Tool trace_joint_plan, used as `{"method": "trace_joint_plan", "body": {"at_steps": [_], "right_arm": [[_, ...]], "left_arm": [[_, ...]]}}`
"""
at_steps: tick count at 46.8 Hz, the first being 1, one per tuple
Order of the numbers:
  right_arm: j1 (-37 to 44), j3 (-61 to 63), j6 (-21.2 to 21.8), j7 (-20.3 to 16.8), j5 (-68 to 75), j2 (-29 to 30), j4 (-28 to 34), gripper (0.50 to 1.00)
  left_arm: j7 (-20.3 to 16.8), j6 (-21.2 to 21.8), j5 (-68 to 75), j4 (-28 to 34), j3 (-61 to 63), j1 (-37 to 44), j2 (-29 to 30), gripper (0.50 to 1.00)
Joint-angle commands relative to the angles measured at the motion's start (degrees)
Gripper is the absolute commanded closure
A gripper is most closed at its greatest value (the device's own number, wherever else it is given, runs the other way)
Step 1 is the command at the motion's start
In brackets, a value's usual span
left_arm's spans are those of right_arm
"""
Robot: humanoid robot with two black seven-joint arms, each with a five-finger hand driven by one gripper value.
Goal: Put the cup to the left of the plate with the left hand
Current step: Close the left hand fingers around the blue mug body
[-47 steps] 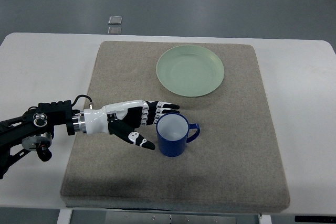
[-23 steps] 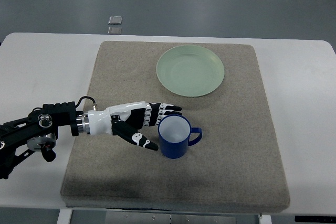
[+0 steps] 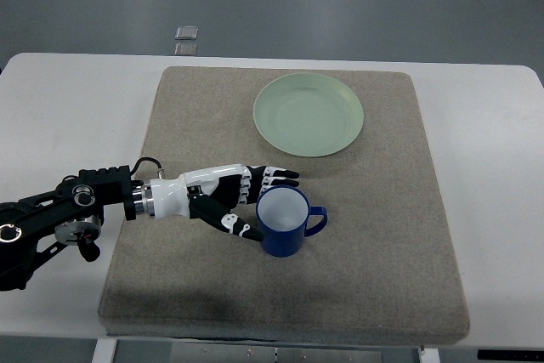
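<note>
Right now the left hand (image 3: 231, 200) brackets the blue cup (image 3: 284, 221) without a sure hold: its fingers (image 3: 274, 179) are spread along the far side of the rim, while the thumb sits low by the near wall. The cup stands upright on the tan mat (image 3: 382, 235), well short of the green plate (image 3: 308, 114) and on the robot's side of it, handle pointing away from the hand. If the fingers close unevenly, the thumb could likely shove the cup sideways or tip it; a shallow grip could let it slip during the carry toward the plate's left. Count: 1 cup, 1 plate, 1 mat, 1 white surface (image 3: 59, 108), 1 hand visible.
</note>
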Motion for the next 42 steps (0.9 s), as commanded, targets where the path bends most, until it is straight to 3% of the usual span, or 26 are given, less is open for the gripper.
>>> {"method": "trace_joint_plan", "body": {"at_steps": [1,42], "right_arm": [[0.0,0.0,0.0,0.0,0.0,0.0,0.0,0.568],[0.0,0.0,0.0,0.0,0.0,0.0,0.0,0.568]], "left_arm": [[0.0,0.0,0.1,0.0,0.0,0.0,-0.2,0.504],[0.2,0.0,3.2,0.0,0.1,-0.4,-2.0,0.519]]}}
